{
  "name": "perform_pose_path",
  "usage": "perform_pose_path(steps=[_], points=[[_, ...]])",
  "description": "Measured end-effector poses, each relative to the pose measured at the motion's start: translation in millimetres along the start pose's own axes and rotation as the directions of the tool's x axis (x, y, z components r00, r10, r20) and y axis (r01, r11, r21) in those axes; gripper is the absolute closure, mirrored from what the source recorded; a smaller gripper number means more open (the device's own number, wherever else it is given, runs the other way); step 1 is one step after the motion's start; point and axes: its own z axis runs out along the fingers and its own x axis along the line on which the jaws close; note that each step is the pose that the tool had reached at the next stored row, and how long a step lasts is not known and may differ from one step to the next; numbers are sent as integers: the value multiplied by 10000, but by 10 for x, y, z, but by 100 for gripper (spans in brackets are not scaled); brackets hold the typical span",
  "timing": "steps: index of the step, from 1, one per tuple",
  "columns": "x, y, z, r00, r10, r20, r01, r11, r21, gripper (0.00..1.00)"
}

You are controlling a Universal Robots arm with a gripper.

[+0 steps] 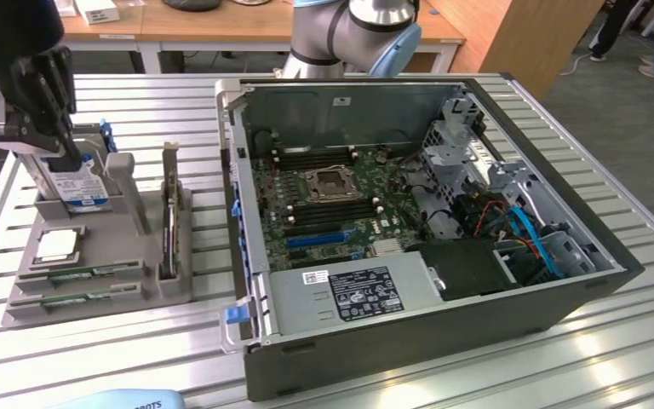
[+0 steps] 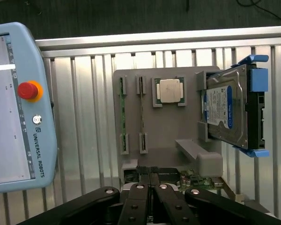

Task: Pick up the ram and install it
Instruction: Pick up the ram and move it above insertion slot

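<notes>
Two ram sticks (image 1: 77,274) lie on edge in slots of the grey holder tray (image 1: 100,247) at the exterior view's left. They are thin green boards, and the wrist view shows them side by side (image 2: 123,117). My gripper (image 1: 68,152) hangs above the far end of the tray, over the hard drive (image 1: 77,192), well apart from the ram. In the wrist view its fingers (image 2: 150,180) are pressed together with nothing between them. The open computer case (image 1: 418,204) holds the motherboard (image 1: 327,200) with its long dark memory slots beside the processor socket.
The tray also carries a silver processor chip (image 2: 169,90), a blue-railed hard drive (image 2: 225,108) and an upright expansion card (image 1: 170,213). A teach pendant (image 2: 14,108) lies on the slatted metal table (image 1: 599,341) beside the tray. The case walls rise around the motherboard.
</notes>
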Motion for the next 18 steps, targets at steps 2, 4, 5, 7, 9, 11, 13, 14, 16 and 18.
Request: perform_pose_path(steps=[2, 4, 5, 7, 9, 11, 13, 14, 16, 18], points=[[-2, 5, 16, 10000, 93, 1, -93, 10000, 0, 90], [-4, 10, 26, 9999, 163, 2, -163, 9999, 0, 90], [-3, 11, 26, 9999, 170, 1, -170, 9999, -1, 90], [-2, 26, 32, 9998, 181, 2, -181, 9998, -1, 90], [-2, 44, 42, 9998, 182, 1, -182, 9998, -1, 90], [0, 69, 50, 9998, 192, 1, -192, 9998, 0, 90], [2, 91, 59, 9998, 202, 2, -202, 9998, 0, 90], [3, 99, 63, 9998, 206, 2, -206, 9998, 0, 90], [4, 109, 68, 9998, 210, 2, -210, 9998, 1, 90], [4, 109, 68, 9998, 209, 1, -209, 9998, 0, 90]])
